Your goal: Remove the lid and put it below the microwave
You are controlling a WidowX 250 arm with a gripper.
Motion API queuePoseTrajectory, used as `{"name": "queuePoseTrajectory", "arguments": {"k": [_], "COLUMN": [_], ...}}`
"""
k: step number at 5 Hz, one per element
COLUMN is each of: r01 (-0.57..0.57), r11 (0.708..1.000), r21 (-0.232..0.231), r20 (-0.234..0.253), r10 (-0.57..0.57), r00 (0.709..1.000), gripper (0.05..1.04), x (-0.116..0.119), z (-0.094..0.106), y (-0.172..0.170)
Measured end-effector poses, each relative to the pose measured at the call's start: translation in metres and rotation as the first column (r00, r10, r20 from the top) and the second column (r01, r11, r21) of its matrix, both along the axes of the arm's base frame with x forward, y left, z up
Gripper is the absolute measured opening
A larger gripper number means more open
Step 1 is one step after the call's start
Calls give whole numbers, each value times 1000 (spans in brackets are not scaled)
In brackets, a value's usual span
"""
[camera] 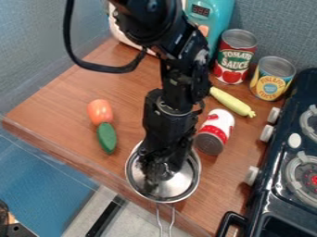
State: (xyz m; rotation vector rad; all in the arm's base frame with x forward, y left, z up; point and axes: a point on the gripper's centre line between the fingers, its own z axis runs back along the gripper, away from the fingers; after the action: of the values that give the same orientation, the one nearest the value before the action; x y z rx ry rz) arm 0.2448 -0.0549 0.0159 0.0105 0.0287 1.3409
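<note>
a brown wooden tabletop (123,99) is spreading across the view, its near edge slanting from the left down toward the lower right. the black arm (176,69) is coming in from the top and hanging over the work. a dark stove (278,185) is standing at the right, its pale knobs facing the tabletop. at the top, a teal microwave (213,14) is standing with digits showing on its small dark display.

a metal pan (132,178) is sitting near the tabletop's near edge, its wire handle (158,220) pointing toward the bottom of the view. the round, shiny lid (182,183) is resting on the pan, lying roughly level. the gripper (163,172) is hanging right over the lid's middle; whether it is grasping anything there, i cannot tell.

a can with a red and green printed label (234,58) is standing below the microwave's right side, and a shorter can with a yellow and blue printed label (271,81) is standing beside it. a red and white can (215,129) is lying near the pan, its metal end facing lower left. a yellow vegetable (231,101) is slanting from upper left to lower right. at the left, an orange vegetable (99,111) is lying above a green one (106,138).
</note>
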Motion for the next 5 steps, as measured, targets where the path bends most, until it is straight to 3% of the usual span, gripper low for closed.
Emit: {"name": "queuePoseTrajectory", "arguments": {"k": [2,3,4,5], "r01": [20,27,11,-124], "r11": [1000,1000,1000,987], "r21": [4,-2,-27,-101], "r20": [-30,-17,16,46], "r10": [-19,-27,-11,129], "r00": [999,999,1000,991], "gripper": [181,64,50,49], "x": [-7,-9,-9,16], "z": [5,19,45,73], "y": [1,2,12,47]}}
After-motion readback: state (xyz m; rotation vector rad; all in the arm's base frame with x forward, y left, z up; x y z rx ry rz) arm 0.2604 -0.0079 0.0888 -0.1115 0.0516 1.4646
